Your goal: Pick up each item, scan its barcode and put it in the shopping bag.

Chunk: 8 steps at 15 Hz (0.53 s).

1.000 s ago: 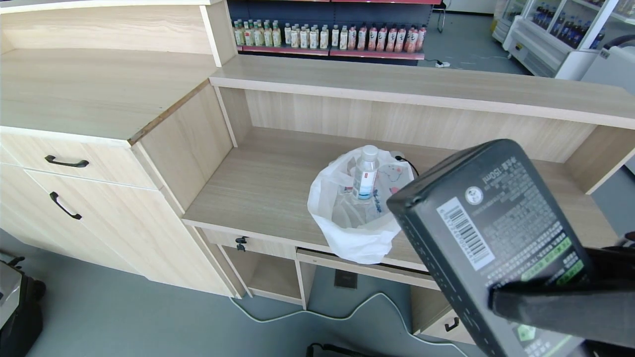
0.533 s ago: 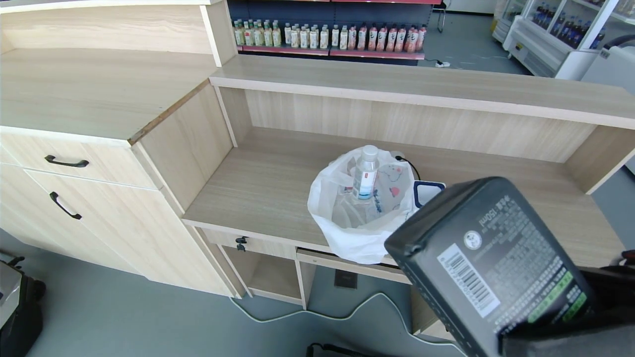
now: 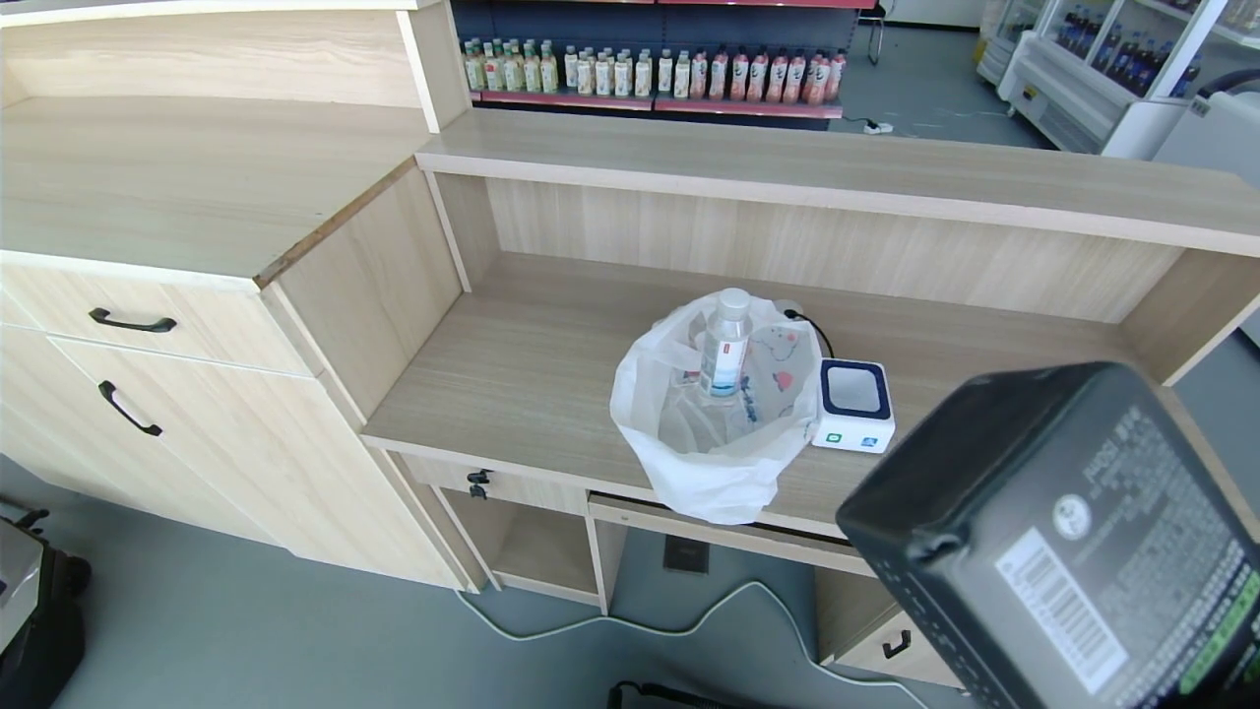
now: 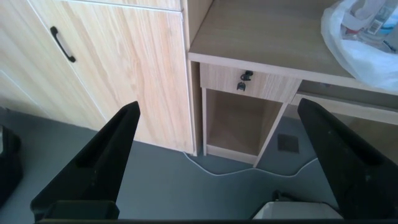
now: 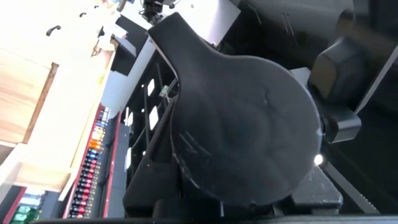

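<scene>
A flat black bottle with a white barcode label hangs in the air close to the head camera, right of and nearer than the counter. My right gripper holds it; the bottle's dark body hides the fingers in the right wrist view. On the counter stands the white shopping bag with a clear water bottle upright inside. A small white scanner with a dark top sits just to the bag's right. My left gripper hangs open over the floor in front of the cabinet, with the bag off to one side.
The wooden counter has a raised back ledge and a side wall on each end. A tall cabinet with black-handled drawers stands to the left. A cable trails on the floor under the counter.
The black bottle has moved down and to the right, away from the bag, uncovering the scanner. The gripper finger seen across it earlier has left the head view.
</scene>
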Available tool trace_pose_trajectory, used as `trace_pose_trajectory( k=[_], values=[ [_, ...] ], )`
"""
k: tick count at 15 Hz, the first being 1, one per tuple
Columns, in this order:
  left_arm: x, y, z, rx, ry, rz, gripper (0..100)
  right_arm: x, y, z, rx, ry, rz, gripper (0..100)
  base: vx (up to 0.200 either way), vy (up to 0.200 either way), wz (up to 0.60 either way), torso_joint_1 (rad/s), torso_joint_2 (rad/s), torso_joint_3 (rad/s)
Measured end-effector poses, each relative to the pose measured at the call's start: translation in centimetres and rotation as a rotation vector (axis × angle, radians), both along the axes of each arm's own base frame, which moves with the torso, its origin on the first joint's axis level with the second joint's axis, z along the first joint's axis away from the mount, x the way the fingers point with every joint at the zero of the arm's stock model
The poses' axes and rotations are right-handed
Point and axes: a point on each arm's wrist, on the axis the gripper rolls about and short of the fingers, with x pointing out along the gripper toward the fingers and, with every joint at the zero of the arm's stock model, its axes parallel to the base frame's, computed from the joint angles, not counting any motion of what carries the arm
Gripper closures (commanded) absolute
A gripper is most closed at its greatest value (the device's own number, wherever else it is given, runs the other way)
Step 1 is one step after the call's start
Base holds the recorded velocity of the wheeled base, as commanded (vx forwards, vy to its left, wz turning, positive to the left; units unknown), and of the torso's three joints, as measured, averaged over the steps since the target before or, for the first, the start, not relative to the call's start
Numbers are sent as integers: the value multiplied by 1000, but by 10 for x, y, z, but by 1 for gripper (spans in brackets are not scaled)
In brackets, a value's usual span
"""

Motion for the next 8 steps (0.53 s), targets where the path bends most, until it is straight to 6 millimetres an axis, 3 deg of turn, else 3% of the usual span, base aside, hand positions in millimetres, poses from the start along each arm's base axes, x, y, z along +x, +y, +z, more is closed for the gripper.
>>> trace_pose_trajectory(
  k=[8],
  values=[
    [0, 0, 0, 0, 0, -1, 0, -1, -9, -3, -25, 2, -16, 100, 0, 0, 0, 0, 0, 0]
  ],
)
